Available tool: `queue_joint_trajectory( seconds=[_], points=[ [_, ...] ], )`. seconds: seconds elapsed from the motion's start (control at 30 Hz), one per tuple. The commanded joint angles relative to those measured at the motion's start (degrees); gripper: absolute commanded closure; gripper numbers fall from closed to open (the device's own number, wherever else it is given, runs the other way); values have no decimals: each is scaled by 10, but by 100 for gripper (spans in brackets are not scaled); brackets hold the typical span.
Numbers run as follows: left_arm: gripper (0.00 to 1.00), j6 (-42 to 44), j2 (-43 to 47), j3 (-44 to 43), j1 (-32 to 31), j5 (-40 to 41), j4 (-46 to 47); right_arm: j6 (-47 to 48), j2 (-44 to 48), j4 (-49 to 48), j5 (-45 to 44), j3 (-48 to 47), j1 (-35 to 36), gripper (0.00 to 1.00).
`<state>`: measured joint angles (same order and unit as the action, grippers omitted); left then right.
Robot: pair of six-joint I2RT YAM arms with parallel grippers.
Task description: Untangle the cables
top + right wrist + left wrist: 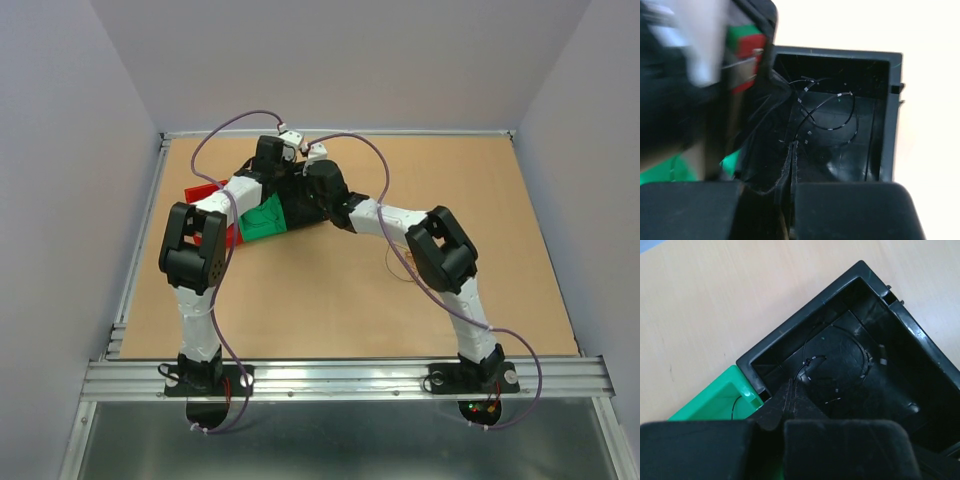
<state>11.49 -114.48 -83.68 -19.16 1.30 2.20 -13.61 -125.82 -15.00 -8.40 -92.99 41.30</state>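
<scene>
left pincer (790,396) pressed together, the dark cable (812,359) running straight into its tips — pinched there. right pincer (792,150) likewise closed on the cable, reaching in from its own side. the rest of it curls in loose loops on the floor of a black box (792,324). a green box (725,390) sits against that one, with another thin strand (735,407) inside — both boxes on the tan table (715,300).

Top view: black bin (790,346) and cables (810,360) inside it largely hidden beneath both wrists. Left wrist view: green bin (722,397) partly covered by jaws, black bin cropped at right edge. Right wrist view: left portion blurred.
</scene>
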Motion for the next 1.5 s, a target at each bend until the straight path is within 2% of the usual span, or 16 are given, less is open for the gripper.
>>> queue_joint_trajectory(
  seconds=[0.0, 0.13, 0.2, 0.23, 0.37, 0.47, 0.7, 0.77, 0.8, 0.97, 1.03, 1.23, 1.47],
  points=[
    [100, -10, 37, -21, -4, -10, -23, -19, -58, 47, -3, -87, -2, 99],
    [98, -16, 18, -39, -4, -4, -48, -32, -88, 59, -14, -106, -6, 99],
    [87, -19, 25, -37, -4, 2, -43, -36, -91, 59, -16, -106, -9, 99],
    [74, -21, 31, -26, -3, 2, -36, -38, -88, 58, -14, -104, -11, 99],
    [58, -24, 68, 0, -1, -6, -6, -37, -76, 54, -14, -94, -12, 98],
    [53, -26, 94, 8, 0, -29, -5, -38, -68, 50, -9, -89, -12, 97],
    [51, -44, 151, 33, 17, -59, 9, -46, -46, 32, -5, -73, -11, 85],
    [51, -51, 164, 38, 32, -71, 12, -49, -41, 30, 1, -70, -12, 79],
    [51, -57, 171, 40, 36, -74, 17, -52, -34, 30, 4, -69, -12, 74],
    [50, -70, 195, 68, 62, -95, 50, -70, 3, 30, 4, -45, -11, 32],
    [50, -68, 200, 71, 62, -93, 54, -81, 26, 35, -8, -36, -11, 25],
    [50, -67, 200, 83, 62, -92, 65, -85, 72, 54, -13, -4, -11, 21],
    [50, -65, 217, 106, 61, -120, 92, -77, 116, 55, -26, 26, -11, 22]
  ],
)
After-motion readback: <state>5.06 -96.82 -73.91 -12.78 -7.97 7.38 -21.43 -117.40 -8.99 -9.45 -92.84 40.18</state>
